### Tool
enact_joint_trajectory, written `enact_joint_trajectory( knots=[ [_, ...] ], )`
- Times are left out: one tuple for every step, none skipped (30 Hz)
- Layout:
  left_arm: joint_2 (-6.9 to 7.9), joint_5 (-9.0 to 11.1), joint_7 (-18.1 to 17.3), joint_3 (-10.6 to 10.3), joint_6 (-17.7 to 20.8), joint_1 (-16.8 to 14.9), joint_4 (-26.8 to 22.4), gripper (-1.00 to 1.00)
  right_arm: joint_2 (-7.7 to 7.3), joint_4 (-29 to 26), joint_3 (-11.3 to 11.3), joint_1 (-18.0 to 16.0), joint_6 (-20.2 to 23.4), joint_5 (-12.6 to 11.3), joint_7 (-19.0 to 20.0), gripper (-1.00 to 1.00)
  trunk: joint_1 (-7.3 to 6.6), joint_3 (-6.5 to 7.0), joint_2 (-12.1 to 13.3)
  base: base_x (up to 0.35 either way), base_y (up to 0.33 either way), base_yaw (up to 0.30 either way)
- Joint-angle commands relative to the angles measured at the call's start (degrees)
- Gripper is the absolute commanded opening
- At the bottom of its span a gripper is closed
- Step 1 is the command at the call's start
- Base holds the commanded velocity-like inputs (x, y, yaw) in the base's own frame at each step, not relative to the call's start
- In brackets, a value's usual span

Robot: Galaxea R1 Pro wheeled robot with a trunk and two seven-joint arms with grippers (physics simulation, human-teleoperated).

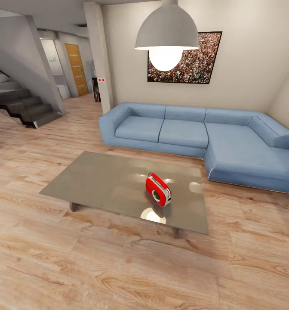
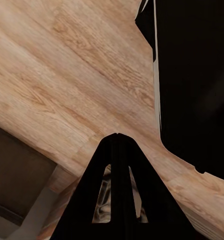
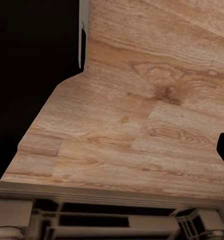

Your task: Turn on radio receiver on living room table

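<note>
Ahead in the head view, the radio receiver stands on the table, toward that table's right half and nearer its front edge than its back. It is red with white sides, its round dial faces forward and slightly left, and a thin handle runs along its top. It sits upright, apart from every edge, with bright lamp reflections on the glossy top just beside it. Nothing else rests on the table, and no container appears in any view.

Behind the table, well apart from it, the blue L-shaped sofa runs along the beige wall and turns forward at the right. A crowd photo hangs on the wall above it, and a grey pendant lamp hangs in front of the photo. At the far left a dark staircase rises, with an orange door beyond it. Light wood plank floor spreads through the living room.

In the left wrist view, the left tool has its two dark fingers meeting at their tips, clenched on nothing, above the plank floor. A large black shape stands just beside it. In the right wrist view, floor planks and a pale wooden frame show, with a black mass at one side; whether the right tool is released or clenched I cannot tell.
</note>
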Motion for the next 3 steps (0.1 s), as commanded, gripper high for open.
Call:
enact_joint_trajectory(
  knots=[
    [0.00, 0.0, 0.0, 0.0, 0.0, 0.0, 0.0, -1.00, 0.01, 0.0, 0.0, 0.0, 0.0, 0.0, 0.0, 1.00, 0.00, 0.00, 0.0, 0.000, 0.000, 0.000],
    [0.00, 0.0, 0.0, 0.0, 0.0, 0.0, 0.0, -1.00, 0.03, 0.0, 0.0, 0.0, 0.0, 0.0, 0.0, 1.00, 0.00, 0.00, 0.0, 0.000, 0.000, 0.000],
    [0.00, 0.0, 0.0, 0.0, 0.0, 0.0, 0.0, -1.00, 0.02, 0.0, 0.0, 0.0, 0.0, 0.0, 0.0, 1.00, 0.00, 0.00, 0.0, 0.000, 0.000, 0.000]
  ],
)
